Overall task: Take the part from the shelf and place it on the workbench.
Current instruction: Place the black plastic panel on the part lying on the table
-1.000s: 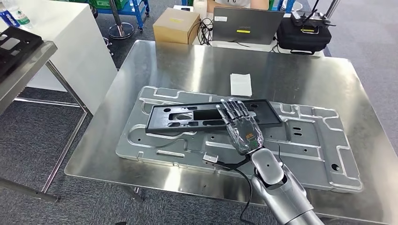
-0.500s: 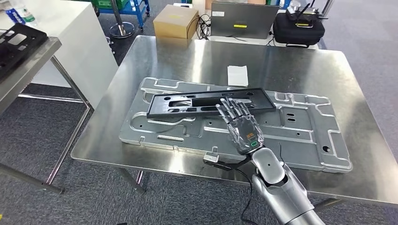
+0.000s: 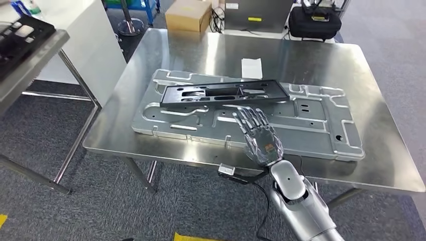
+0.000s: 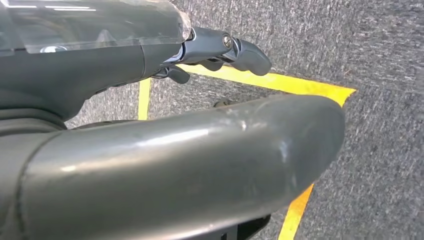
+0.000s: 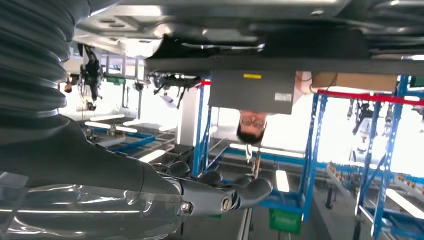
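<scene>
A shiny steel workbench (image 3: pixel 321 70) fills mid-frame; the long black plastic frame part (image 3: pixel 224 93) already lies on its grey metal plate (image 3: pixel 311 131). Right hand (image 3: pixel 258 134), fingers spread and holding nothing, hovers below it; the step looks like release, so withdrawing seems next. Left hand (image 4: pixel 220 50) hangs curled over floor.

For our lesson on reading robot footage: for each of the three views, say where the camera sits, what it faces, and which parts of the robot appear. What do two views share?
Head view: high on the robot, looking forward and down at the workbench, the metal plate and the black part on it; the right hand and arm show.
Left wrist view: behind the left hand, facing carpet with yellow tape.
Right wrist view: behind the right hand, upside down, looking along the workbench toward a person.
Shared: head and right wrist views both show the right hand and workbench.
</scene>
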